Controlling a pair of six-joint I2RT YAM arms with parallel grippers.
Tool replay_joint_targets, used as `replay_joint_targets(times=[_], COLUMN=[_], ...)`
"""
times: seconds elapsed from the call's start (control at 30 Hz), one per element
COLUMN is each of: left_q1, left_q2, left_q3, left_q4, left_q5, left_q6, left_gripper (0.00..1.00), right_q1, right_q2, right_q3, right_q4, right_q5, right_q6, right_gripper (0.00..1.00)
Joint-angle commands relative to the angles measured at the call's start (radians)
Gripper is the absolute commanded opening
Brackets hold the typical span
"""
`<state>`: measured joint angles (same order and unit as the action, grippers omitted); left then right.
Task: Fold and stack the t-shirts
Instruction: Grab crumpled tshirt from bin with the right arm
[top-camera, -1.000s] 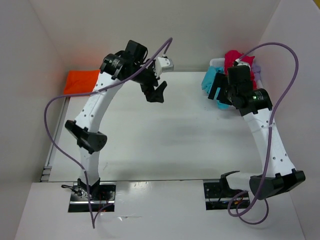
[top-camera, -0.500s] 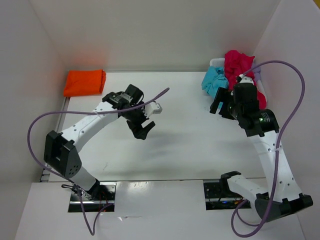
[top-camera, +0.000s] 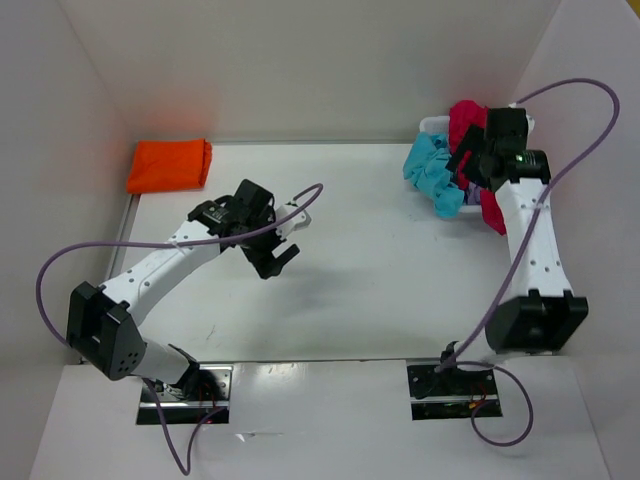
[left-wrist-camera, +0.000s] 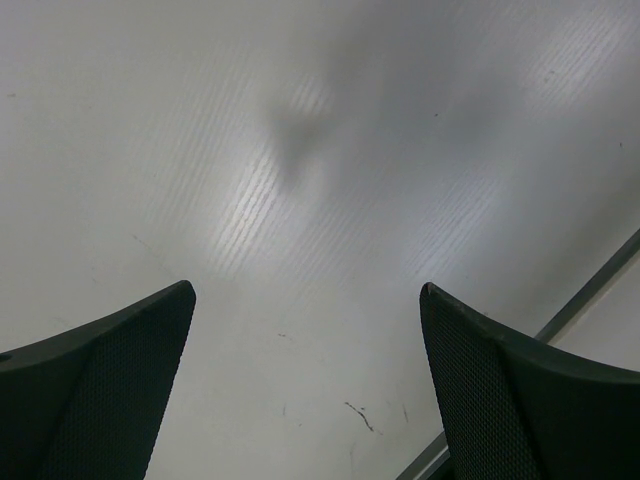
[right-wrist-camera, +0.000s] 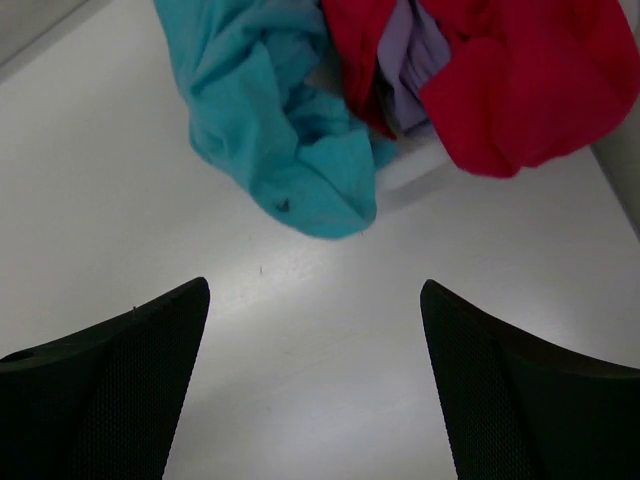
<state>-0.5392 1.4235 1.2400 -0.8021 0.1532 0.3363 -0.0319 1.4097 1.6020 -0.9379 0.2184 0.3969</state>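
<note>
A folded orange t-shirt (top-camera: 168, 165) lies at the back left of the white table (top-camera: 380, 270). A crumpled pile sits in a white bin (top-camera: 432, 124) at the back right: a teal t-shirt (top-camera: 430, 170), a red t-shirt (top-camera: 468, 120) and a lilac one. In the right wrist view the teal shirt (right-wrist-camera: 270, 120), the red shirt (right-wrist-camera: 520, 80) and the lilac shirt (right-wrist-camera: 415, 60) lie just ahead of my right gripper (right-wrist-camera: 315, 285), which is open and empty. In the top view the right gripper (top-camera: 462, 163) hangs over the pile. My left gripper (top-camera: 272, 260) is open and empty over bare table (left-wrist-camera: 300, 150).
White walls close in the table at the back, left and right. A metal rail (top-camera: 105, 300) runs along the left edge, and the table's front edge shows in the left wrist view (left-wrist-camera: 590, 290). Purple cables loop off both arms.
The left arm has swung down from the back towards the table's left middle. The right arm has reached back to the pile in the bin. Both grippers stay open.
</note>
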Motion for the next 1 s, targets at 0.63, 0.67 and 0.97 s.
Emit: replay_joint_targets(times=[0.63, 0.67, 0.97], left_q1=[0.007, 0.007, 0.007], left_q2=[0.020, 0.020, 0.020], left_q3=[-0.017, -0.017, -0.008], left_q4=[0.029, 0.029, 0.020], left_q5=[-0.037, -0.037, -0.037], left_q6=[0.012, 0.012, 0.012], left_gripper=[1.00, 1.00, 1.00], right_q1=[0.043, 0.043, 0.085], right_q2=[0.782, 0.770, 0.499], right_q3=[0.836, 0.825, 0.845], right_q4=[-0.170, -0.170, -0.098], right_q5=[0.016, 0.016, -0.017], right_q6=[-0.007, -0.007, -0.055], right_gripper=[0.04, 0.00, 0.00])
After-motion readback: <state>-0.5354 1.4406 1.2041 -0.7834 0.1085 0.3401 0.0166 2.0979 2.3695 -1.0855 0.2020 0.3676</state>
